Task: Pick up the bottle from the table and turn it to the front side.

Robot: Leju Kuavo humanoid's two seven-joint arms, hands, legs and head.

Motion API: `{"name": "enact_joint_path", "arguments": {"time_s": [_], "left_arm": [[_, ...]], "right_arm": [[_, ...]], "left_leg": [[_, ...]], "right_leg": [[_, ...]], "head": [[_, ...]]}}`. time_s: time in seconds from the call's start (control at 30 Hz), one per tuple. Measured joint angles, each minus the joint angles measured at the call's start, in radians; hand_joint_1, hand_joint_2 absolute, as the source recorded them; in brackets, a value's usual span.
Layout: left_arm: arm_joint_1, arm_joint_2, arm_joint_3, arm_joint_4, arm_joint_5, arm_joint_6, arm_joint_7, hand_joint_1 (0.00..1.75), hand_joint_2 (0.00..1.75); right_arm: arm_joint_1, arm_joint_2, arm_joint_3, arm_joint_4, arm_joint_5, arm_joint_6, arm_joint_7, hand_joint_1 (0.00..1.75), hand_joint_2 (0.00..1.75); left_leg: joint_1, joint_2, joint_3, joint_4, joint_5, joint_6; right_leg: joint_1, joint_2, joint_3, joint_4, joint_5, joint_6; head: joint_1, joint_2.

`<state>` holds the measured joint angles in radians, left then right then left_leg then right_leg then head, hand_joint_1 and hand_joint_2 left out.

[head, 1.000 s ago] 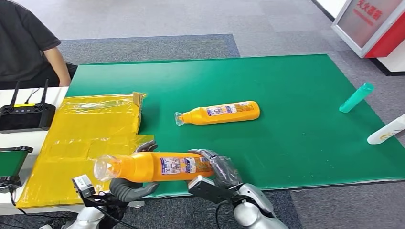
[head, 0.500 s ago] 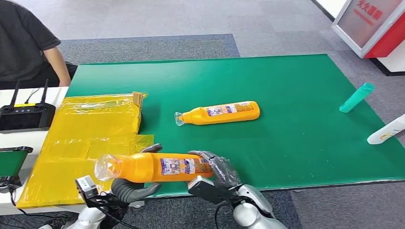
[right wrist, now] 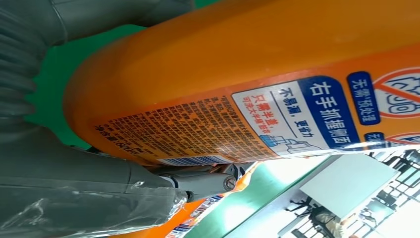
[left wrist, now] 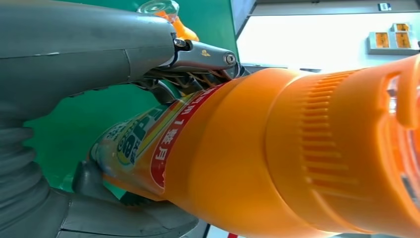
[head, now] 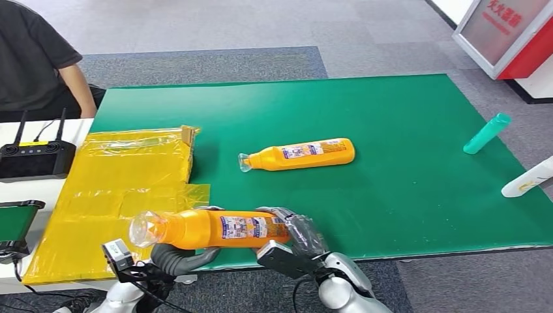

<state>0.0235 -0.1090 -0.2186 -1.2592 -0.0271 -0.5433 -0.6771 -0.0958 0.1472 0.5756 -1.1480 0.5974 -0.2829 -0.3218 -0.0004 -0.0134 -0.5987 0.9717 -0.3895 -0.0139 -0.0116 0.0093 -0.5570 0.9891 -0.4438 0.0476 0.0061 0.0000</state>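
Note:
An orange bottle with a clear cap and a blue-and-white label hangs on its side just above the front edge of the green table, cap toward the left. My left hand holds it from below near the neck. My right hand grips its base end. The left wrist view shows the bottle close up, with the left hand wrapped around its labelled part. In the right wrist view the printed label side of the bottle rests against my right hand.
A second orange bottle lies on its side mid-table. Yellow plastic packaging covers the left edge. A teal bottle and a white bottle stand at the right. A black controller and a seated person are at the left.
The left hand's fingers that stood above the bottle's far side have sunk behind it. The bottle has hardly moved and its label still faces the same way.

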Motion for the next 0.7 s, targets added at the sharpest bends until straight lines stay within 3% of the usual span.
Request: {"name": "enact_joint_path", "arguments": {"time_s": [0.07,0.1,0.2,0.23,0.37,0.43,0.67,0.7], "left_arm": [[0.0,0.0,0.0,0.0,0.0,0.0,0.0,1.75,1.75],[0.0,0.0,0.0,0.0,0.0,0.0,0.0,1.75,1.75],[0.0,0.001,0.0,0.0,-0.003,0.005,0.0,1.75,1.75],[0.0,0.0,0.0,0.0,-0.004,0.009,0.0,1.75,1.75],[0.007,-0.003,0.004,-0.013,0.008,0.051,0.001,1.75,1.75],[0.018,-0.008,0.012,-0.041,-0.012,0.121,0.007,1.75,1.75],[0.056,-0.017,0.059,-0.203,-0.337,0.623,0.061,1.75,1.75],[0.058,-0.016,0.062,-0.214,-0.367,0.658,0.068,1.75,1.75]], "right_arm": [[0.0,0.0,0.0,0.0,0.0,-0.001,-0.002,1.75,1.75],[0.0,0.0,0.0,0.0,0.0,-0.001,-0.002,1.6,1.75],[0.0,0.0,0.0,0.0,-0.002,-0.003,-0.003,0.29,1.75],[0.0,0.0,0.0,0.0,-0.003,-0.006,-0.003,0.0,1.75],[0.008,0.0,-0.003,-0.005,-0.014,-0.026,-0.005,0.0,1.75],[0.019,-0.002,-0.012,-0.02,-0.018,-0.04,-0.003,0.0,1.75],[0.093,-0.015,-0.076,-0.123,-0.024,-0.077,0.027,0.0,1.75],[0.098,-0.016,-0.081,-0.131,-0.024,-0.078,0.029,0.0,1.75]], "left_leg": [[0.0,0.0,0.0,0.0,0.0,0.0],[0.0,0.0,0.0,0.0,0.0,0.0],[0.0,0.0,0.0,0.0,0.0,0.0],[0.0,0.0,0.0,0.0,0.0,0.0],[0.0,0.0,0.0,0.0,0.0,0.0],[0.0,0.0,0.0,0.0,0.0,0.0],[0.0,0.0,0.0,0.0,0.0,0.0],[0.0,0.0,0.0,0.0,0.0,0.0]], "right_leg": [[0.0,0.0,0.0,0.0,0.0,0.0],[0.0,0.0,0.0,0.0,0.0,0.0],[0.0,0.0,0.0,0.0,0.0,0.0],[0.0,0.0,0.0,0.0,0.0,0.0],[0.0,0.0,0.0,0.0,0.0,0.0],[0.0,0.0,0.0,0.0,0.0,0.0],[0.0,0.0,0.0,0.0,0.0,0.0],[0.0,0.0,0.0,0.0,0.0,0.0]], "head": [[0.0,0.0],[0.0,0.0],[0.0,0.0],[0.0,0.0],[0.0,0.0],[0.0,0.0],[0.0,0.0],[0.0,0.0]]}}
